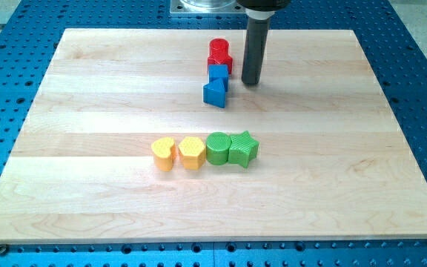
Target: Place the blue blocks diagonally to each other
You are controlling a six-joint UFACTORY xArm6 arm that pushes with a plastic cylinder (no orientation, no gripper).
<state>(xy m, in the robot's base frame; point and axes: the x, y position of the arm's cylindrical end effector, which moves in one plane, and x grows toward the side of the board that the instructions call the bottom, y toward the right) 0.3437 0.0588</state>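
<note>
Two blue blocks sit near the view's top centre: a blue cube [219, 74] and a blue triangular block [214, 93] touching it just below and slightly left. Above them, two red blocks, a round one [219, 48] and another [222, 61], continue the column. My tip [250, 81] stands on the board just right of the blue cube, apart from it by a small gap.
A row of blocks lies at the board's middle: a yellow heart [164, 153], a yellow hexagon-like block [191, 152], a green round block [218, 147] and a green star [244, 148], touching side by side. The wooden board [87, 185] rests on a blue perforated table.
</note>
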